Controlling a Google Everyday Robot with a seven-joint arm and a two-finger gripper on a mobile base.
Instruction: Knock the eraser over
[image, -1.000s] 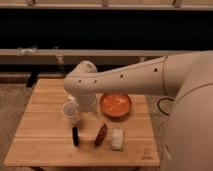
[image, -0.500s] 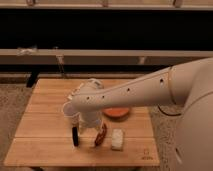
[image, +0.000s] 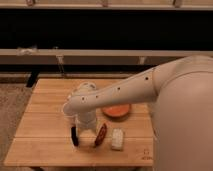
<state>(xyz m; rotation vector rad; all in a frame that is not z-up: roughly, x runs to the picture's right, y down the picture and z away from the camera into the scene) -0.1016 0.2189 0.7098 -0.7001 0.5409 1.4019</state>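
Observation:
The eraser (image: 74, 135) is a small black block standing upright on the wooden table (image: 35, 125), left of centre near the front. My gripper (image: 86, 128) hangs from the white arm (image: 120, 92) and is low over the table, just right of the eraser, between it and the reddish-brown oblong item (image: 100, 135). The gripper's body hides only a little of the space between these two things. Whether it touches the eraser cannot be told.
A pale whitish block (image: 117, 139) lies right of the reddish-brown item. An orange dish (image: 116, 111) sits behind them, partly under the arm. A white cup (image: 67, 110) stands behind the eraser. Shelving and a dark wall run behind the table.
The arm has swung forward and down from over the table's middle, so the gripper now sits low between the eraser and the reddish-brown item. The eraser still stands upright.

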